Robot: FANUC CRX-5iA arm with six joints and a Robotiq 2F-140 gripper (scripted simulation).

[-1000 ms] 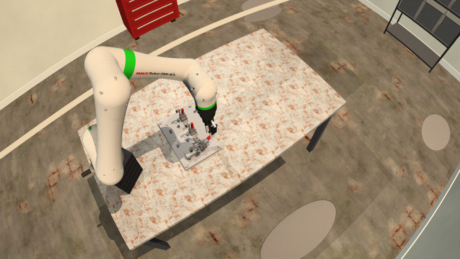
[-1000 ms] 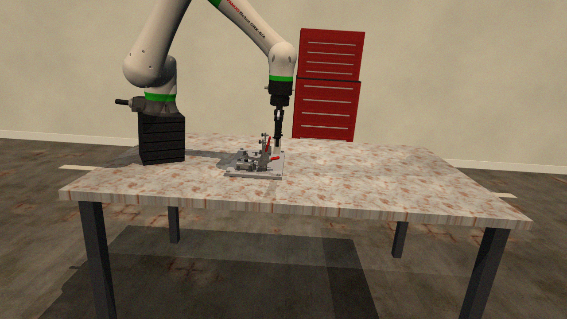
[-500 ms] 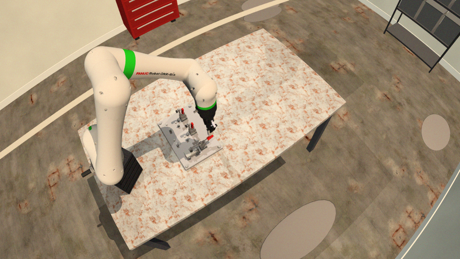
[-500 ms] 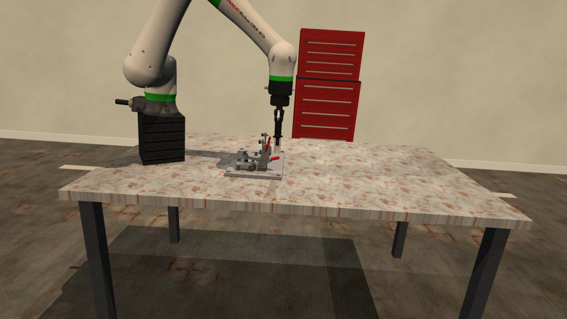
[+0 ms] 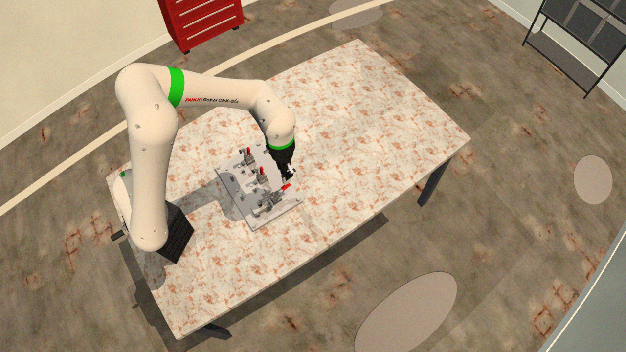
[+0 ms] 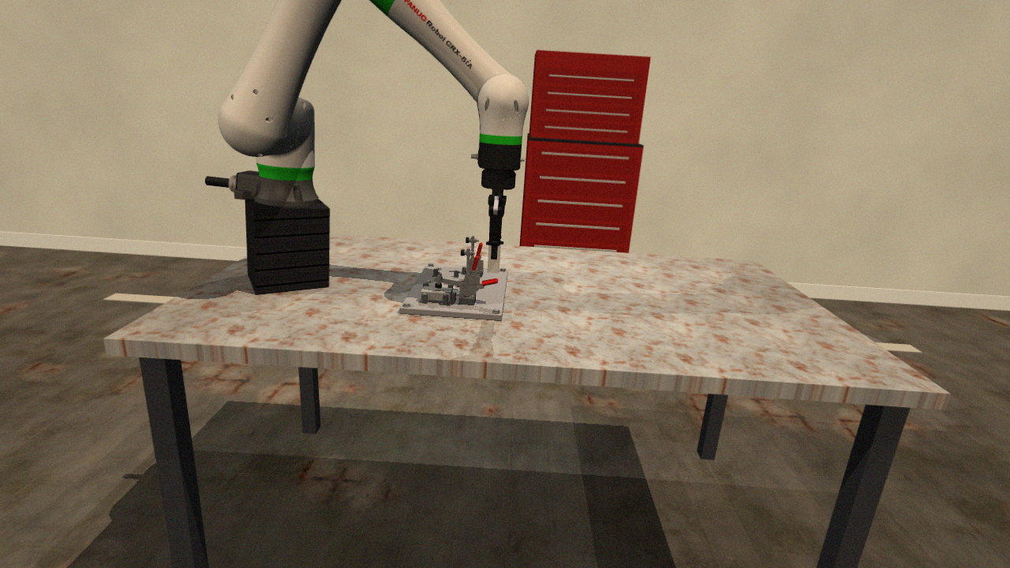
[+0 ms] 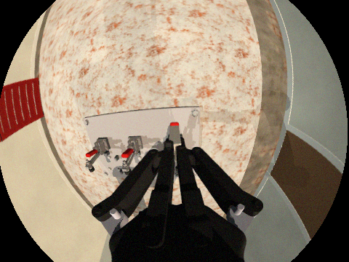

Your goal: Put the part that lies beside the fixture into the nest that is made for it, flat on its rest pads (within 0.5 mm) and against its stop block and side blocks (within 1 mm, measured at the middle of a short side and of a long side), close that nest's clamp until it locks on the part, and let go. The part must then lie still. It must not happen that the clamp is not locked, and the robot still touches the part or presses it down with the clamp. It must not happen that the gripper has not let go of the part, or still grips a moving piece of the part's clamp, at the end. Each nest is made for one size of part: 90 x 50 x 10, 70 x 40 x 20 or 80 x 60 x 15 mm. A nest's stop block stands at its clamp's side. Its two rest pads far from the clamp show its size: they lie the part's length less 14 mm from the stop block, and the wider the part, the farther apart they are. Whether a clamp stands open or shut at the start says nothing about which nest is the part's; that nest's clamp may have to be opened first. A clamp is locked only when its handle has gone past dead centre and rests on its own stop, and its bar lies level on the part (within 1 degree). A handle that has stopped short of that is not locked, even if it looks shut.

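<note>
Down at one end of the metal plate (image 5: 293, 201) (image 6: 497, 299) (image 7: 123, 124), what looks like the grey part (image 5: 262, 209) (image 6: 439, 295), by a clamp (image 5: 275, 196) (image 6: 468, 288).
Near its low red handle (image 5: 285, 187) (image 6: 489, 282) (image 7: 174, 124), with the hand (image 5: 286, 179) (image 6: 493, 255) (image 7: 174, 132) pinched narrow, holding nothing, above the spotty surface (image 5: 371, 109) (image 6: 635, 324) (image 7: 163, 54).

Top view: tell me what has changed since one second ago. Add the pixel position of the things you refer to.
The end effector's (image 5: 286, 180) (image 6: 493, 263) (image 7: 175, 135) fingers have moved inward until shut; nothing shows taken hold of or let go. The arm (image 5: 214, 91) (image 6: 451, 43), the near clamp's red handle (image 5: 285, 187) (image 6: 489, 282) (image 7: 174, 124) and the fixture plate (image 5: 292, 202) (image 6: 498, 300) (image 7: 127, 121) look unmoved.
</note>
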